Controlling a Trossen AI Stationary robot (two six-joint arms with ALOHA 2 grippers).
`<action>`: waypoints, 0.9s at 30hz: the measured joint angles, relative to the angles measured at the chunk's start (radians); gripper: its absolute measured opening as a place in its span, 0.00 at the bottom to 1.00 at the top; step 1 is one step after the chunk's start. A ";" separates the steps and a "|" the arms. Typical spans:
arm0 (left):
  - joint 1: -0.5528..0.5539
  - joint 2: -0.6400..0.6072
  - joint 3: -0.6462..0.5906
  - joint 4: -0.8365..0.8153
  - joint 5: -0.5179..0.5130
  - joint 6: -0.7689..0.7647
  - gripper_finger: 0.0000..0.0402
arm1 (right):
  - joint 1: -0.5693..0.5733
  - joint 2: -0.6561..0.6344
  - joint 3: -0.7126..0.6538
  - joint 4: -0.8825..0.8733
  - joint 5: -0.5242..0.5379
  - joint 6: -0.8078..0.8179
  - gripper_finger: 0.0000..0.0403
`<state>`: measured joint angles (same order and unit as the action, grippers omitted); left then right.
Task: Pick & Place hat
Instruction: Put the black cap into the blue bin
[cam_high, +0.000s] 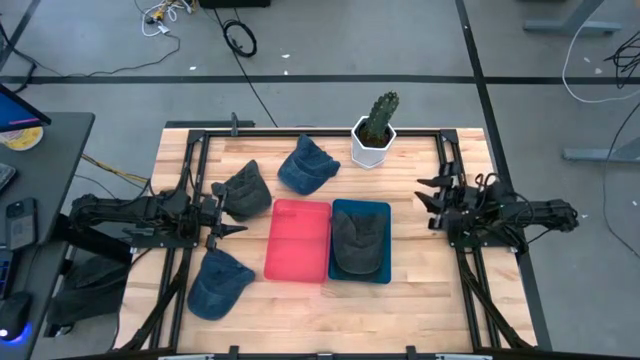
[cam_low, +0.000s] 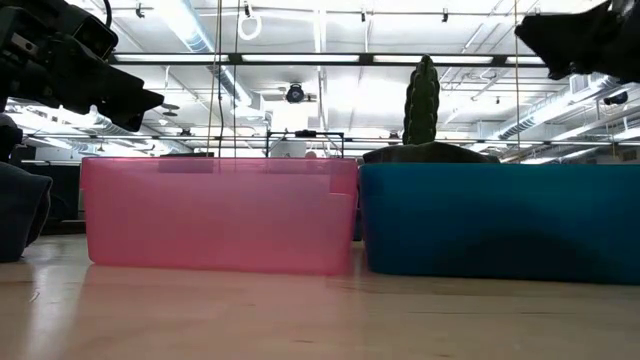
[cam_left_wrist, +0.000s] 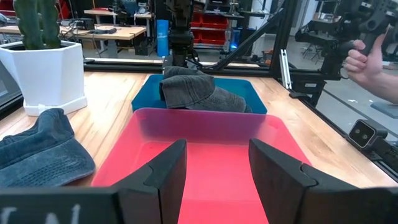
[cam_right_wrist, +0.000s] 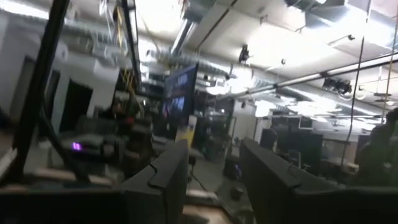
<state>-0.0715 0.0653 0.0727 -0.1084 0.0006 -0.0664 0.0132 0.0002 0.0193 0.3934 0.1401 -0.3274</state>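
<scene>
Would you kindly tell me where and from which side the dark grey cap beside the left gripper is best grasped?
I would grip the dark grey cap on its rumpled crown, coming straight down from above, since it lies slumped on the wooden table with soft folds standing up to pinch. The open left gripper sits right next to it and is probably the one to use.

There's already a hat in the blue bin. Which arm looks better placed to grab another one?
Probably the left. Its end effector sits open beside the dark hat, with another hat just below it. The right end effector waits at the far side, beyond the blue bin, with no loose hat near.
</scene>
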 joint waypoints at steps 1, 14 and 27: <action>0.000 0.000 0.000 0.000 0.000 -0.001 0.44 | 0.000 0.000 0.000 -0.023 -0.001 -0.008 0.37; 0.000 0.000 0.000 0.000 0.000 0.000 0.44 | 0.000 0.000 0.000 -0.253 -0.145 0.054 0.37; 0.000 0.000 0.000 0.002 0.000 -0.001 0.44 | 0.000 0.005 0.000 -0.386 -0.132 0.003 0.37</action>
<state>-0.0715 0.0650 0.0727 -0.1066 0.0002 -0.0669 0.0135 0.0051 0.0193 0.0075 0.0082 -0.3241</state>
